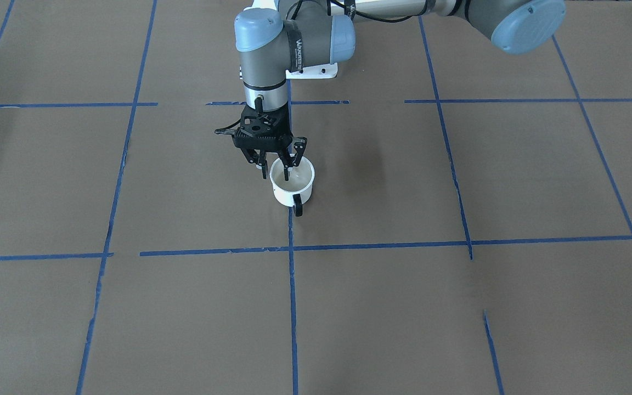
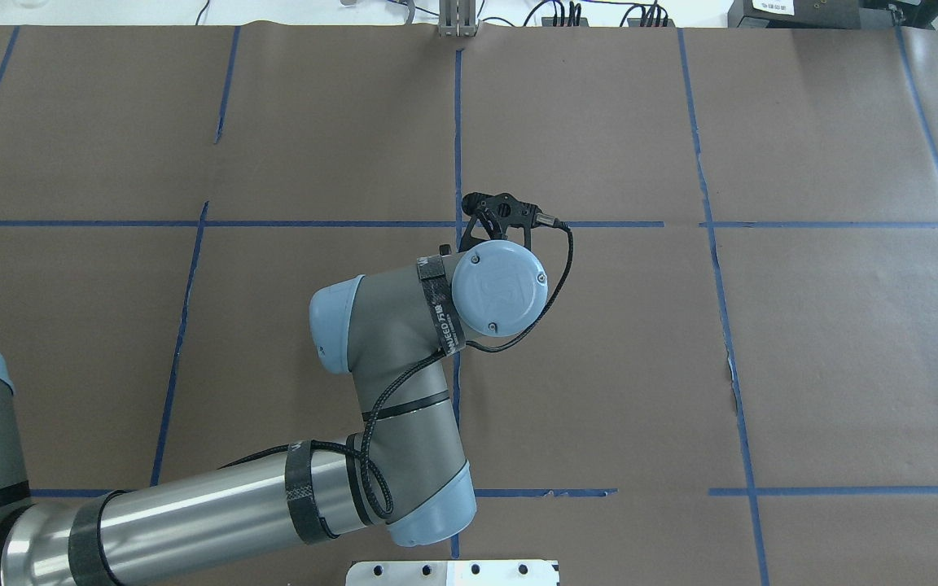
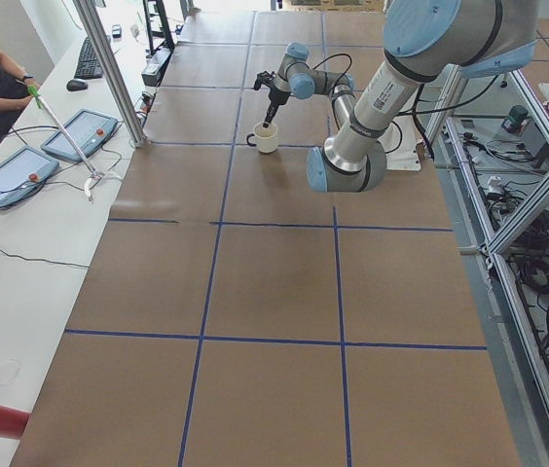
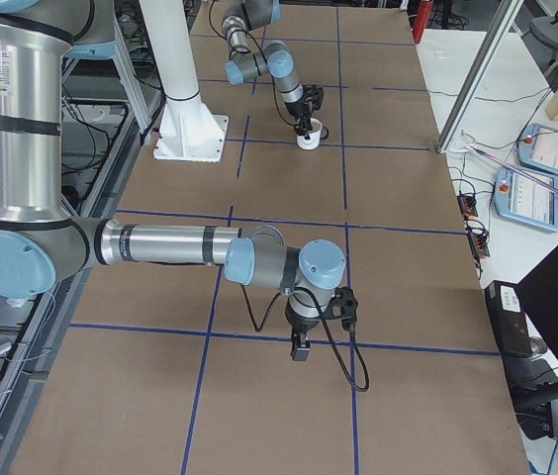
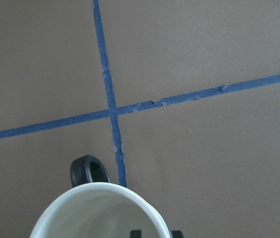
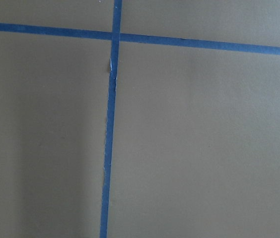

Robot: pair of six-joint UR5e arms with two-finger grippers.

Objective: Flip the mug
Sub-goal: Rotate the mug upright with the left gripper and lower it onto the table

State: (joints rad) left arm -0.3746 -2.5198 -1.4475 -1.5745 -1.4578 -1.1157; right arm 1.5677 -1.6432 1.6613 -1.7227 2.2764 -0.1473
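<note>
Standing upright, mouth up, mug (image 1: 292, 184) rests on brown table (image 1: 458, 307) over blue tape line (image 1: 293, 307), black handle toward operators' side. Left gripper (image 1: 276, 169) straddles rim: one finger inside, one outside, jaws parted, no clear pinch on wall. Right gripper (image 4: 299, 348) well apart from mug; spread cannot be told

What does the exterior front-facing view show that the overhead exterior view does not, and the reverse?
Only front-facing: the mug, upright with its mouth up and black handle toward the camera, and the left gripper with one finger inside the rim, one outside. Only overhead: the left arm hiding the mug beneath its wrist, plus cables beyond the table. Both: that arm, the brown table and its blue tape grid.
</note>
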